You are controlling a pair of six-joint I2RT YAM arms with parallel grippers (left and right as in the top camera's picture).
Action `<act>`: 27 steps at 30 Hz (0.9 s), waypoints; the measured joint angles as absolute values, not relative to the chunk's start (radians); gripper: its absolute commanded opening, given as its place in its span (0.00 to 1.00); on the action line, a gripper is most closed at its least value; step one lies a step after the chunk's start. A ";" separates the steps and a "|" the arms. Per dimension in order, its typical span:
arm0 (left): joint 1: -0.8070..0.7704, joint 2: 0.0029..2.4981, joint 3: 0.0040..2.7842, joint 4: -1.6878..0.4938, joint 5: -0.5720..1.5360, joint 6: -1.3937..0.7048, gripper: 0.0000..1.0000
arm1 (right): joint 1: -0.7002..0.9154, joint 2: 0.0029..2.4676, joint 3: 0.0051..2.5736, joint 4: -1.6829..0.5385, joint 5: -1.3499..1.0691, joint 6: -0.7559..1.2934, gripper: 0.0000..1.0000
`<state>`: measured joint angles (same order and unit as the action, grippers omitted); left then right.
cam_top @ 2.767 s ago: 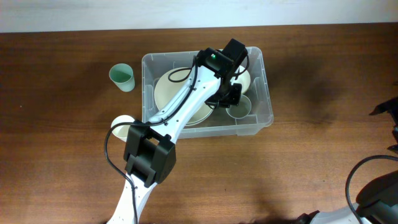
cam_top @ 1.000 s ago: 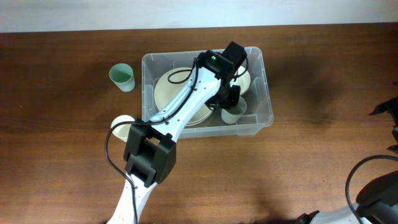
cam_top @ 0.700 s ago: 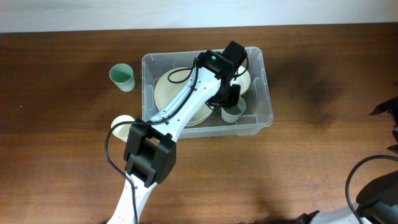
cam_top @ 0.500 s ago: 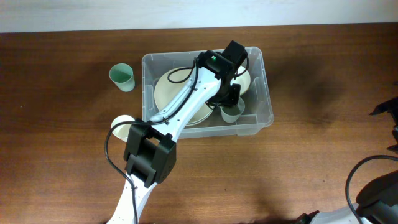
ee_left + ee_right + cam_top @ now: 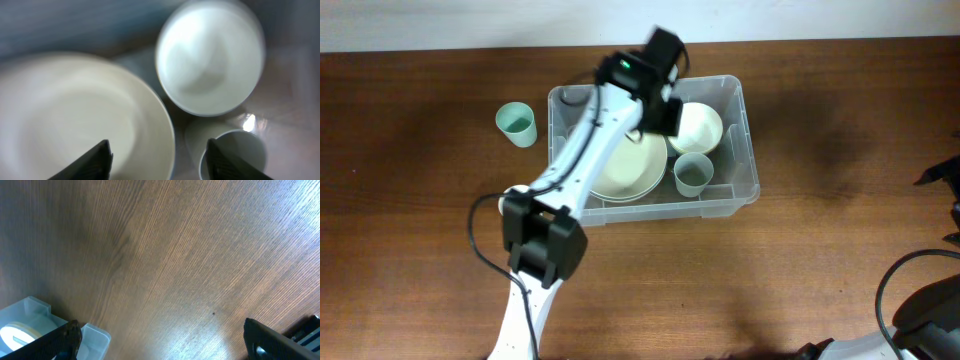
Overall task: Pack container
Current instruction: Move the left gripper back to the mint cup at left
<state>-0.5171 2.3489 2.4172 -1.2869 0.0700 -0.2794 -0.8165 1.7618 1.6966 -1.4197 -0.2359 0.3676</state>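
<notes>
Left end effector (image 5: 157,146), right end effector (image 5: 161,325): jaws spread, empty.

— What is on the brown wooden table (image 5: 820,250)?
— A small green cup (image 5: 516,123) stands all by itself, with its open end up.
— And the pale things?
— A big cream plate (image 5: 630,170) lies flat. A white bowl (image 5: 697,127) sits just beside the plate's right edge. A second cup (image 5: 693,174), pale green, stands upright just beside the bowl and close to the plate.
— Are they close to the first cup?
— No. That one is well apart from them, off to the left.
</notes>
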 measured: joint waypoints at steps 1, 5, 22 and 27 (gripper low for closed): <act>-0.502 2.349 2.466 -1.309 0.064 -0.270 0.95 | -0.817 1.762 1.696 -1.420 -0.236 0.367 0.99; -0.442 2.349 2.671 -1.413 0.004 -0.246 0.99 | -0.817 1.762 1.697 -1.420 -0.236 0.368 0.99; 0.138 2.348 2.705 -1.606 -0.012 -0.300 0.99 | -0.817 1.762 1.697 -1.420 -0.236 0.367 0.99; 0.166 2.354 2.561 -1.523 0.019 -0.294 0.99 | -0.817 1.762 1.697 -1.420 -0.236 0.367 0.99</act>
<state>0.1661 2.3535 2.5607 -1.5227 0.0189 -0.2943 -0.8165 1.7618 1.6966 -1.4197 -0.2359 0.3672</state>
